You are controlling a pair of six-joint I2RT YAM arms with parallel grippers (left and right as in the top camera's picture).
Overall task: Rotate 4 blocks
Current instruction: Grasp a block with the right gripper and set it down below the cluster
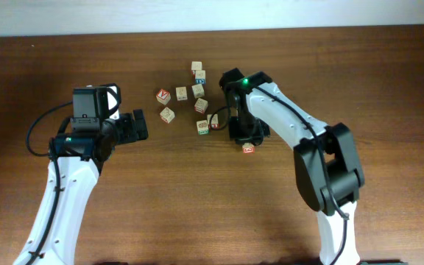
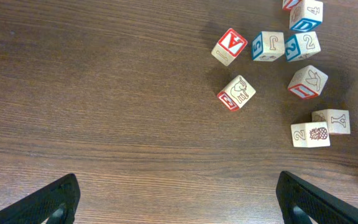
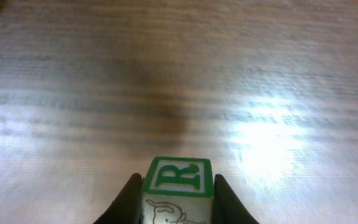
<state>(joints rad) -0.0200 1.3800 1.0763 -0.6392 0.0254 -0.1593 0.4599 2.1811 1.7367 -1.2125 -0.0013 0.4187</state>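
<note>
Right gripper (image 3: 178, 199) is pinching a block (image 3: 178, 177) (green R facing the wrist cam), just right of the other cubes (image 1: 201, 105). Left gripper (image 2: 179, 199) is spread wide, holding nothing.

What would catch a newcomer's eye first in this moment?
The right gripper, just right of centre on the table, pinches a block with a green R face. A loose cluster of alphabet blocks lies beside it, and the left gripper hangs open to the cluster's left, empty.
</note>
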